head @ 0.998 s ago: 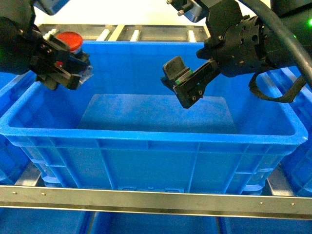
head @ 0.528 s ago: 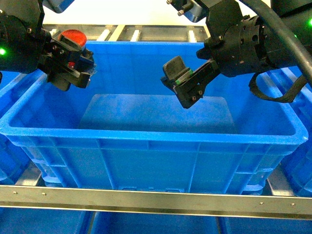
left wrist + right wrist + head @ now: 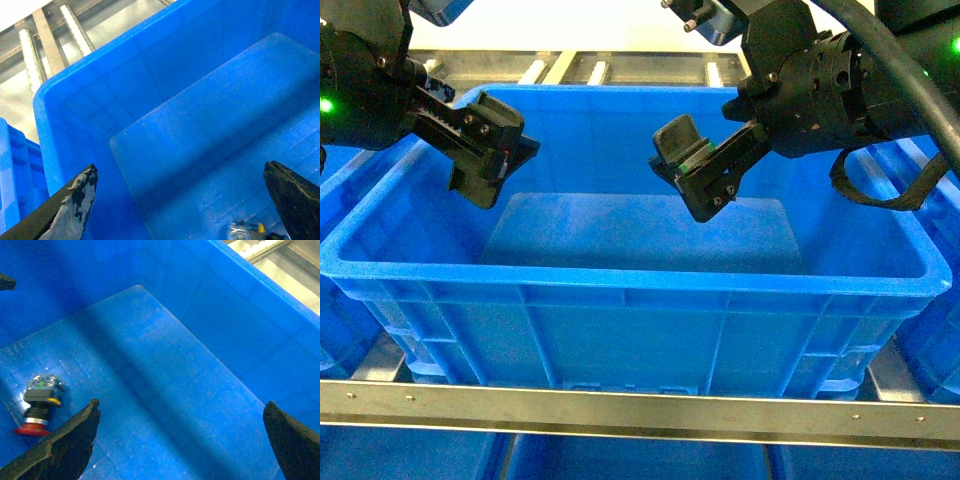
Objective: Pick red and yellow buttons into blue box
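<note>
Red button (image 3: 39, 407): lies on side on blue box (image 3: 620, 275) floor, cap down-left. Yellow button not seen. My left claw (image 3: 490, 150) and right claw (image 3: 695, 170) both spread wide, empty, over box. Button prob. light, rigid, smooth cap; grip blocky base.

In the left wrist view, just below and between the left claw (image 3: 182, 200) tips, the bottom edge cuts off a small silvery, yellow-flecked object (image 3: 245, 230), too little showing to identify. In the head view the large deep blue plastic crate (image 3: 620, 275) near wall hides the floor beneath both claws.
</note>
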### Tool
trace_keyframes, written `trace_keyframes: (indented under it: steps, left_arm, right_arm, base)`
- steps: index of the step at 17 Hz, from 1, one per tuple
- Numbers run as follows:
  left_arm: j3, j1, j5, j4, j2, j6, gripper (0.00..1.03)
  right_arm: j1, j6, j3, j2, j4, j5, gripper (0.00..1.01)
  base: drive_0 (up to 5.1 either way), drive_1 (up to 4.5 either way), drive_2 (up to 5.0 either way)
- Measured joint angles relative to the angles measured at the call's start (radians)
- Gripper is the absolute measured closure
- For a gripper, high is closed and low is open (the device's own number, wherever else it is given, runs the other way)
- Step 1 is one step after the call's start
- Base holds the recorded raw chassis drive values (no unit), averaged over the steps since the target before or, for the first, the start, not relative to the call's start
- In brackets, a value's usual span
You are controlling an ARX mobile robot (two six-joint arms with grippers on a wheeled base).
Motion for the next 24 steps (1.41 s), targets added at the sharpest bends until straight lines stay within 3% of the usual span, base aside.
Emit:
trace_keyframes:
  steps: [8, 9, 10, 11, 12, 13, 15, 17, 20, 23, 24]
  left_arm:
    - [0.000, 0.000, 0.000, 0.000, 0.000, 0.000, 0.05]
    - [-0.003, 0.000, -0.008, 0.019, 0.001, -0.005, 0.05]
    - [-0.077, -0.016, -0.148, 0.275, 0.016, -0.089, 0.15]
    - [-0.163, -0.016, -0.229, 0.423, 0.005, -0.178, 0.24]
    - [-0.236, -0.003, -0.275, 0.499, -0.014, -0.247, 0.31]
    - [-0.327, 0.020, -0.287, 0.590, -0.053, -0.319, 0.42]
    - [-0.400, 0.045, -0.287, 0.649, -0.133, -0.377, 0.58]
    - [-0.464, 0.045, -0.262, 0.667, -0.210, -0.401, 0.73]
    - [-0.591, 0.069, -0.241, 0.652, -0.294, -0.413, 1.01]
    - [-0.665, 0.086, -0.225, 0.636, -0.408, -0.421, 1.01]
    - [-0.692, 0.109, -0.180, 0.621, -0.451, -0.420, 1.01]
  right_arm:
    - [0.000, 0.000, 0.000, 0.000, 0.000, 0.000, 0.03]
    - [0.006, 0.015, -0.014, 0.005, 0.074, 0.045, 0.05]
    - [0.019, 0.112, -0.103, -0.001, 0.334, 0.272, 0.16]
    - [0.018, 0.198, -0.211, -0.039, 0.476, 0.411, 0.25]
    - [0.001, 0.259, -0.299, -0.076, 0.563, 0.499, 0.32]
    - [-0.048, 0.320, -0.411, -0.137, 0.665, 0.566, 0.43]
    - [-0.106, 0.364, -0.522, -0.230, 0.743, 0.565, 0.58]
    - [-0.126, 0.387, -0.630, -0.317, 0.769, 0.527, 0.74]
    - [-0.168, 0.394, -0.784, -0.413, 0.772, 0.469, 1.00]
    - [-0.213, 0.398, -0.883, -0.534, 0.770, 0.431, 0.99]
    - [-0.226, 0.398, -0.917, -0.580, 0.759, 0.415, 0.99]
  base:
    - [0.0, 0.00, 0.0]
    - [0.0, 0.00, 0.0]
    - [0.0, 0.00, 0.0]
    - [0.0, 0.00, 0.0]
    - [0.0, 0.00, 0.0]
    - [0.0, 0.00, 0.0]
    - [0.0, 0.00, 0.0]
    - [0.0, 0.00, 0.0]
    - [0.0, 0.00, 0.0]
    - [0.0, 0.00, 0.0]
    - [0.0, 0.00, 0.0]
